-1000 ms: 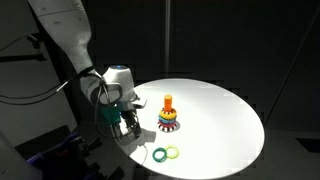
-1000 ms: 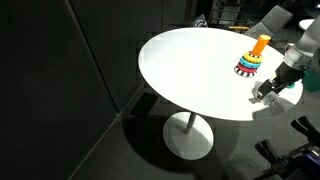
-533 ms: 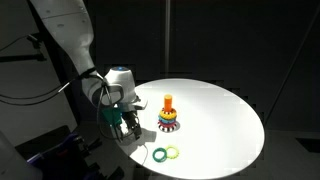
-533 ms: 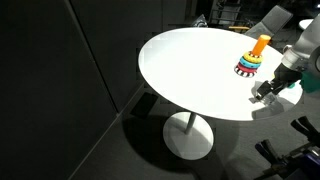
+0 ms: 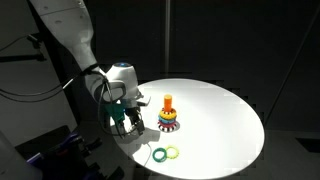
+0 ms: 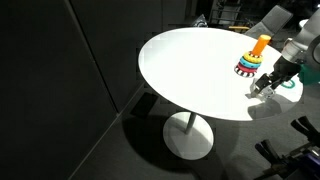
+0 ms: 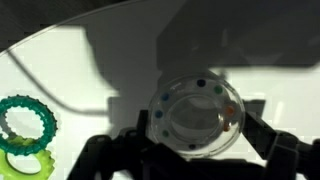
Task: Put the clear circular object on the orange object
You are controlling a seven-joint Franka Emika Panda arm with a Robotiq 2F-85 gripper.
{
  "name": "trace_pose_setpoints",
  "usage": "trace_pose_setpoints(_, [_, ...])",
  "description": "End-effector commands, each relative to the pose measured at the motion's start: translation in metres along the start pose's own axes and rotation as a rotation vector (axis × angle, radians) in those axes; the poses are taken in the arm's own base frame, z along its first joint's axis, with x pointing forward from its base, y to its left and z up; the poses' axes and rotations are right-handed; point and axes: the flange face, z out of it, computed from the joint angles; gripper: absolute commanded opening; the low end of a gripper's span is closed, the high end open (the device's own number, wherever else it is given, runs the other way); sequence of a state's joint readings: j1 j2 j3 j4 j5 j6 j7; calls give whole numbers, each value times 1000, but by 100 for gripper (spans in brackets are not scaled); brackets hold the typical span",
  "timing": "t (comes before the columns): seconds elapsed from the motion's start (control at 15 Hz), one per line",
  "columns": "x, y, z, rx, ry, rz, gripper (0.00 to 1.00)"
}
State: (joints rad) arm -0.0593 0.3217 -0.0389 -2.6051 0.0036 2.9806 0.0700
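Near the white round table's [image 5: 225, 125] edge — black gripper [image 5: 122, 119] clasps the small clear circular ring [image 7: 197, 115] between its fingers | orange upright peg [image 5: 168, 102] on multicoloured rings [image 5: 169, 124] stands close by | green toothed ring [image 7: 28, 122] lies apart

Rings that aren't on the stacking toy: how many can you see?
3. A green ring and a yellow ring lie side by side on the table; the clear ring is between the fingers of the gripper. Others may be hidden.
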Motion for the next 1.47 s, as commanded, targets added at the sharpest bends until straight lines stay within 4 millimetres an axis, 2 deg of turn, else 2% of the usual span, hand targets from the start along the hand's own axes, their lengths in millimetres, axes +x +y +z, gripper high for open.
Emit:
trace_pose_setpoints(0.0, [16, 2, -36, 13, 13, 5, 68])
trace_pose_setpoints(0.8, [84, 7, -155, -7, 97, 22, 68])
trace_pose_setpoints(1.07, [106, 10, -179, -18, 148, 35, 68])
trace_pose_setpoints(1.4, [128, 18, -196, -37, 190, 57, 68])
